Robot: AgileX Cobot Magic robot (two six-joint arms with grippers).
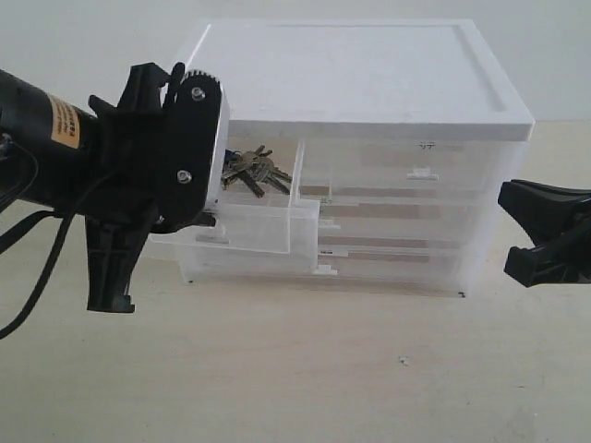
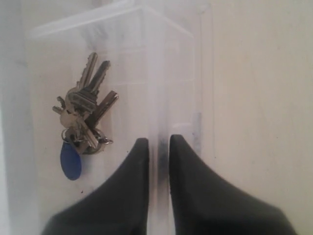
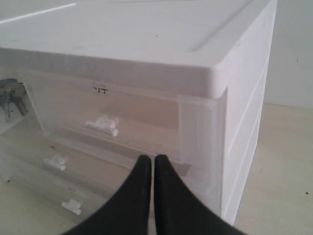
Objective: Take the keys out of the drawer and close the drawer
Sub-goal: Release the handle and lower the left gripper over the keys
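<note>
A pale beige tabletop point(image 1: 323, 369) carried a boxy cabinet of translucent plastic drawers under a flat white lid point(image 1: 369, 83). The black left arm point(image 1: 37, 157), wearing an orange sticker, reached in at the cabinet's front left corner, while the black right gripper point(image 1: 545, 231) hung beside the cabinet's right end, apart from it. In the right wrist view its two fingers point(image 3: 142, 186) lay pressed together with nothing between them.

The half-width translucent plastic drawer point(image 1: 268, 231) on the upper left stood pulled well out of the cabinet, its front wall clear of the stack. The twin half-width translucent drawer with a small white tab handle point(image 1: 420, 173) sat pushed in beside it, and the full-width translucent drawers point(image 1: 397, 254) below were pushed in as well.

The black left gripper point(image 2: 157, 144) sat on the pulled-out drawer's thin upright front wall: one finger point(image 2: 132, 186) inside the drawer, the other outside, drawn in to a narrow slit with the wall pinched in it.

The bunch of small silver-grey metal keys on a ring point(image 2: 83, 115) lay flat on the floor of the open drawer, near the inner finger but not touching it, blades fanned away from the gripper. Their round blue plastic tag point(image 2: 71, 160) rested at the end of the bunch nearest the gripper.
</note>
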